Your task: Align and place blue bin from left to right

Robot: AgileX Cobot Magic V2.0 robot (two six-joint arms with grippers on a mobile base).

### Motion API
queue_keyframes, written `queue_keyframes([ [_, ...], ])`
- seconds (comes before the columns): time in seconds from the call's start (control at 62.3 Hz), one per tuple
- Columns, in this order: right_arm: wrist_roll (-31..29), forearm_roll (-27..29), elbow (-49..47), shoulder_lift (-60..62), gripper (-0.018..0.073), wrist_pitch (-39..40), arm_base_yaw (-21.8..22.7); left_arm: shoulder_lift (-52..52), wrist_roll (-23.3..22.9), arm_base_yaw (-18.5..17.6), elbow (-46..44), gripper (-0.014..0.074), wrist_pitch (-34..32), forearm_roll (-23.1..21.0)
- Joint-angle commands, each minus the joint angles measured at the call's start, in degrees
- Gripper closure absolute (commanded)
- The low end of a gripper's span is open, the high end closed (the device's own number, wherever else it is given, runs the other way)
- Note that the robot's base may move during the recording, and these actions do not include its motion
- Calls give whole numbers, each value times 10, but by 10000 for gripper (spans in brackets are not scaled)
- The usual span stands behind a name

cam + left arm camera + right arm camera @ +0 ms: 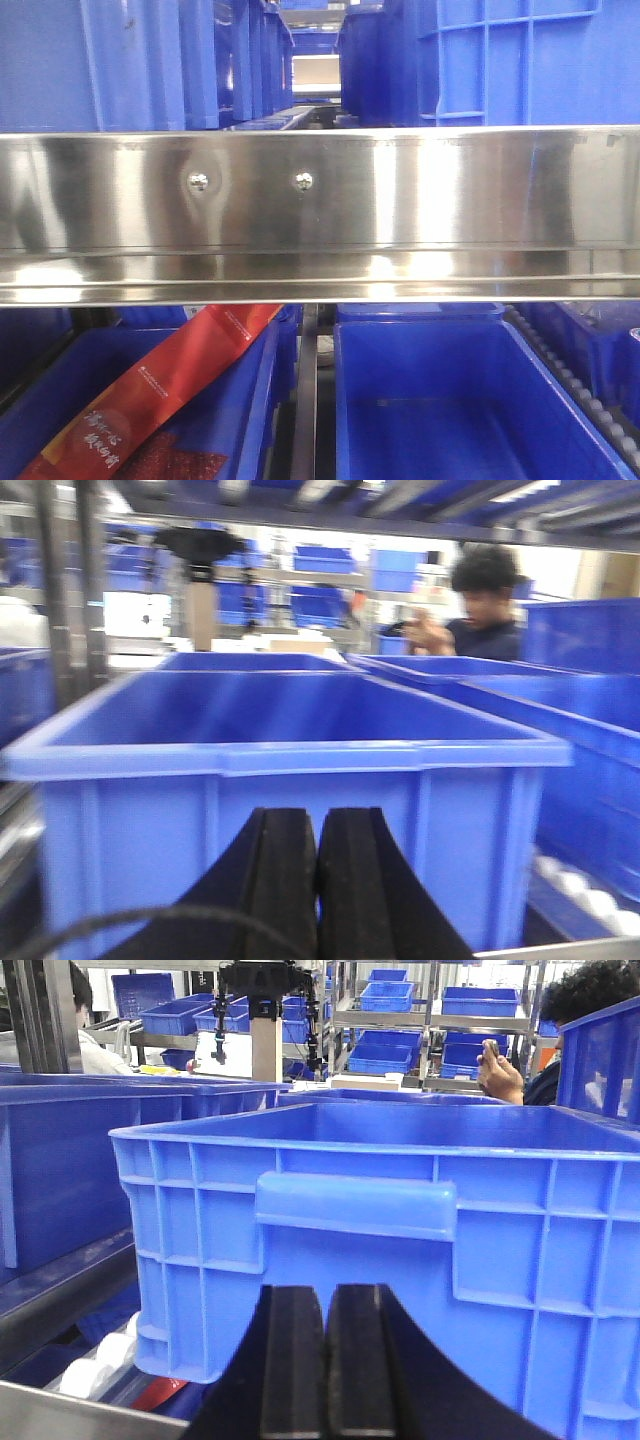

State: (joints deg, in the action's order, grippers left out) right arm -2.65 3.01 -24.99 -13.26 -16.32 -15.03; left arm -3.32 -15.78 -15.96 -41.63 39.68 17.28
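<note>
Front view, single frame. A brushed steel rail [400, 215] spans the full width at mid-height, horizontal, with two screw heads [198, 181] left of centre.

Above the rail: blue bins [510, 60] on both sides, ribbed wall visible on the right one; a narrow gap between them runs back into the rack.

Below the rail: two open blue bins side by side, a thin metal divider [306, 400] between them. Left lower bin [250, 400] holds a red packet [175, 385] with printed text, lying tilted. Right lower bin [460, 400] shows only its bare floor. A roller track [585, 395] runs along its right side.
</note>
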Motion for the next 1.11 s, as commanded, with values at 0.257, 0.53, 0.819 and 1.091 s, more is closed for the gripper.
queue_keyframes([
  [0.257, -6, -5, -1, 3, 638, 13, -1, 3, 1, 115, 0, 606, -13, -3],
  [0.53, -6, -5, -1, 3, 638, 13, -1, 3, 1, 147, 0, 606, -13, -3],
  [0.819, -6, -5, -1, 3, 638, 13, -1, 3, 1, 147, 0, 606, -13, -3],
  [1.091, -6, -5, -1, 3, 638, 13, -1, 3, 1, 147, 0, 606, -13, -13],
])
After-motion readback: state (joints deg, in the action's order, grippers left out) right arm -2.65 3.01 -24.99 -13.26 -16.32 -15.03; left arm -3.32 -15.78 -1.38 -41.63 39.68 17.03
